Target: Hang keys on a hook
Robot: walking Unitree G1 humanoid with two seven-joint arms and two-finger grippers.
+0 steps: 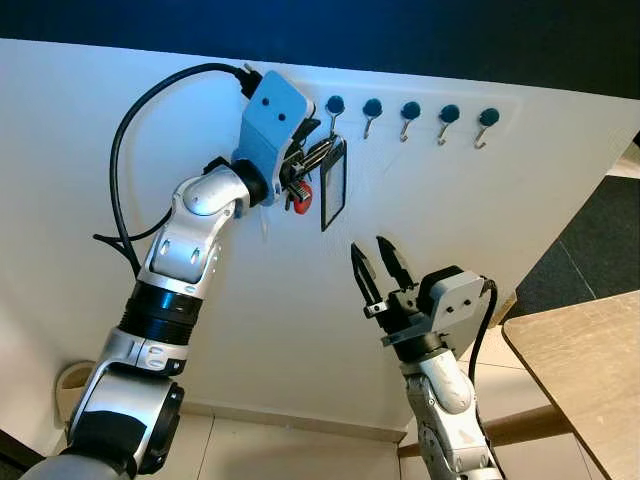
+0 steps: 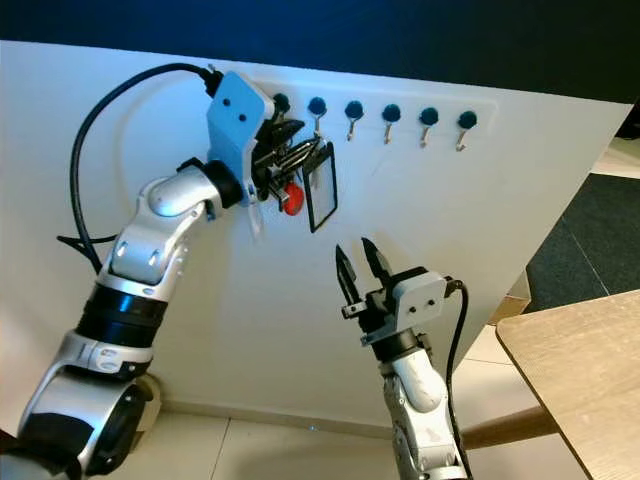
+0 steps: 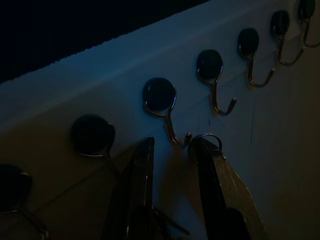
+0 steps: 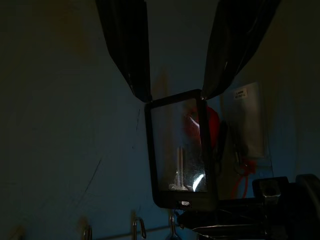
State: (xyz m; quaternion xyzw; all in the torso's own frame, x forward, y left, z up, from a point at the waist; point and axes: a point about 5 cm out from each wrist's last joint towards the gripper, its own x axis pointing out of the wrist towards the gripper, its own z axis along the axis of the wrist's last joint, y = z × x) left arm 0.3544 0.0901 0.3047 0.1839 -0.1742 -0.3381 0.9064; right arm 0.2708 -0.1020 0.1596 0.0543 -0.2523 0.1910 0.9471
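A row of metal hooks with dark round caps runs along the top of the white wall. My left gripper is raised against the wall by the leftmost visible hook, open, with the keys hanging on one finger. A clear black-framed card tag and a red fob hang from the bunch. In the left wrist view the key ring sits at one fingertip, just beside a hook's upturned tip. My right gripper points up below the tag, open and holding nothing.
A wooden table juts in at the lower right, with a dark mat beyond it. A beige round object stands by the wall at the lower left. Pale tiles cover the floor.
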